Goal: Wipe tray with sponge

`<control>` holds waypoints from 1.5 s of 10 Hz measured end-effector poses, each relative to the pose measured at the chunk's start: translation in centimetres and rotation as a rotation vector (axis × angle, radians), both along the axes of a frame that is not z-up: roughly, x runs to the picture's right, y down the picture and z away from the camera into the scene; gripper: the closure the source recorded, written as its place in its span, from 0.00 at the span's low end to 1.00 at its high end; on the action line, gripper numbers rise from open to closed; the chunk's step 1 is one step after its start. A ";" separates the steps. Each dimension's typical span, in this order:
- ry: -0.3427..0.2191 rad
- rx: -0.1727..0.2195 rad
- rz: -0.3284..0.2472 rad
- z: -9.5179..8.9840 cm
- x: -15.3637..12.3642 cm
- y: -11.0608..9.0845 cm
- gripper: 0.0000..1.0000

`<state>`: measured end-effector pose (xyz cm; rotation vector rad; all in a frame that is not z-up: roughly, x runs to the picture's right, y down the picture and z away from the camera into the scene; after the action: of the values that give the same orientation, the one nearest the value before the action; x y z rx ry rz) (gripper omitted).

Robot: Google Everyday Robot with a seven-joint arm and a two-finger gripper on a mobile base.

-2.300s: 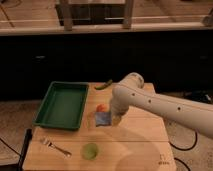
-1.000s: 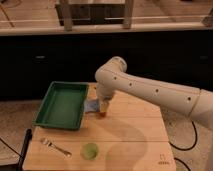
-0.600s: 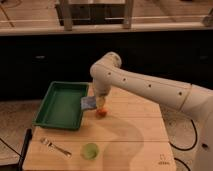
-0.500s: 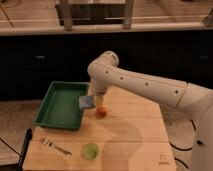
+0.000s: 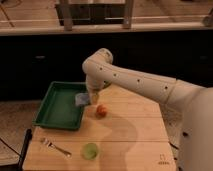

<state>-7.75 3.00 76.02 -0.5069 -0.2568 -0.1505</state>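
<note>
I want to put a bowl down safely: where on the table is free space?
Free: the table right of the cup, and the left half of the tray. Crowded: its right rim, where the gripper holds the sponge, near the small orange object.

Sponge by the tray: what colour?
Light blue. The gripper holds the sponge over the tray's right edge, camera view.

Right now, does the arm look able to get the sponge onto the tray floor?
Probably yes: the tool holds the sponge over the tray's edge, and the orange ball lies outside the tray.
</note>
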 end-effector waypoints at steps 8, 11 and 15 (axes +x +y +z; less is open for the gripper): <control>-0.048 -0.014 -0.031 2.4 -4.5 -0.5 0.99; -0.064 -0.021 -0.045 3.4 -5.9 -0.2 0.99; -0.073 -0.030 -0.065 4.6 -6.8 0.2 0.99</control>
<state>-14.58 3.22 80.64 -0.5406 -0.3143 -0.2292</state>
